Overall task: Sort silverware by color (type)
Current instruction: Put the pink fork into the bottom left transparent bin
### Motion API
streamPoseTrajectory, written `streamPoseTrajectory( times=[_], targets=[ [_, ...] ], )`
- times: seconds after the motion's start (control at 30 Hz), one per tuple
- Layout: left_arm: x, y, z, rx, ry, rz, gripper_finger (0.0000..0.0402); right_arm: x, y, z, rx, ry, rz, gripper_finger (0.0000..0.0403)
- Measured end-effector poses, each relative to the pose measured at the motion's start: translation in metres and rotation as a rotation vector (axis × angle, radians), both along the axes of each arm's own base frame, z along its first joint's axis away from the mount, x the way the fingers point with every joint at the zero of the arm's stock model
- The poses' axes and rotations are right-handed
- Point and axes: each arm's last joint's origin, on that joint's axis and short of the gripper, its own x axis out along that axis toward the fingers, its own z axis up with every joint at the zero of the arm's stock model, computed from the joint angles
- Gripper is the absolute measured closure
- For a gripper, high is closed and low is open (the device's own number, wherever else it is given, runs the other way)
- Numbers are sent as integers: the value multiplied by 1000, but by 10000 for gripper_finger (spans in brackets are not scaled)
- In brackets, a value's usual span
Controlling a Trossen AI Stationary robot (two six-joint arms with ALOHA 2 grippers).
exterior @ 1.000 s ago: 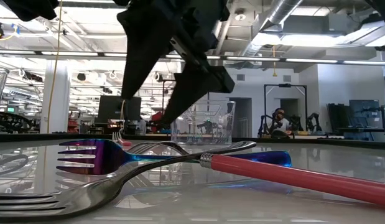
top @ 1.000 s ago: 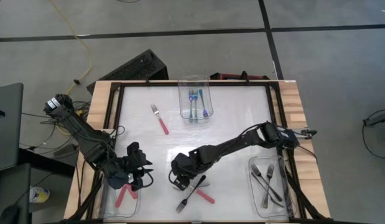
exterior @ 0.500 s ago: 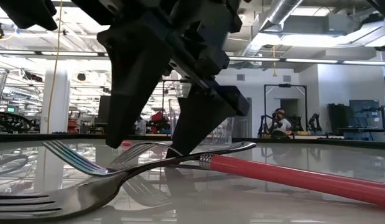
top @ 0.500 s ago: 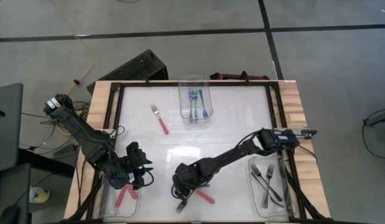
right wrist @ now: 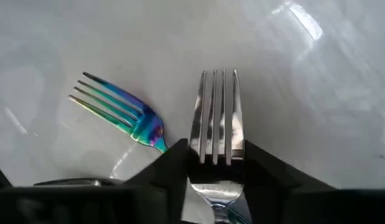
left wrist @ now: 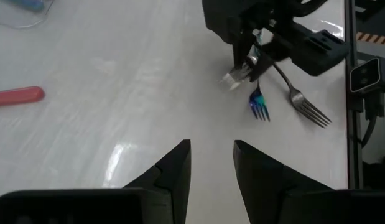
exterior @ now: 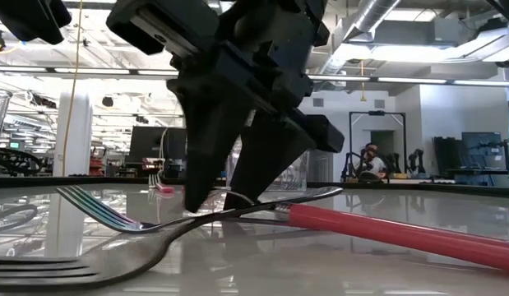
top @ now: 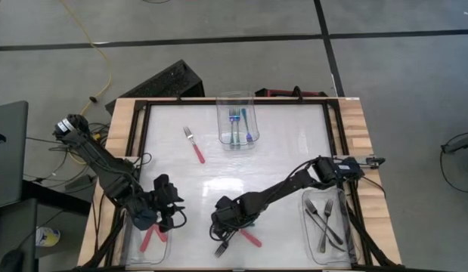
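The right pincer point(top: 223, 236) has come down at the near middle of the bench point(top: 286, 151) and now is closing on the red-handled fork, beside the black fork. The left pincer point(top: 167, 214) has stayed partly open over the near-left bin point(top: 129, 253).

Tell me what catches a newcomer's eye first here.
The right hand, low at the table's near edge, has its fingers either side of a red-handled fork crossing a dark fork. The left hand hangs beside the left bin, and blue-handled forks fill the far bin.
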Motion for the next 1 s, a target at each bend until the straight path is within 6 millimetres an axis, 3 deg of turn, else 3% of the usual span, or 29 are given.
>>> streamPoseTrajectory(
  times=[0.07, 0.2, 0.27, 0.4, 0.5, 0.8, 1.0],
  targets=[
    [-1, -1, 0, 0, 0, -8, 296, -1, 2, 0, -5, 0, 10, 271],
    [-4, -4, 0, 14, -17, -10, 296, -1, 1, 0, -49, -14, 5, 290],
    [-5, -5, 1, 22, -33, 5, 296, 0, -6, 4, -60, -18, 18, 339],
    [-6, -6, 1, -4, -53, 49, 296, 5, -26, 15, -119, -53, 55, 365],
    [-6, -8, 2, -64, -60, 70, 296, 9, -45, 42, -153, -137, 105, 379],
    [-7, -11, 3, -200, -50, 143, 296, 6, -100, 132, -261, -416, 228, 374],
    [-4, -8, 7, -191, -188, 286, 296, 4, -128, 183, -286, -680, 280, 379]
  ],
)
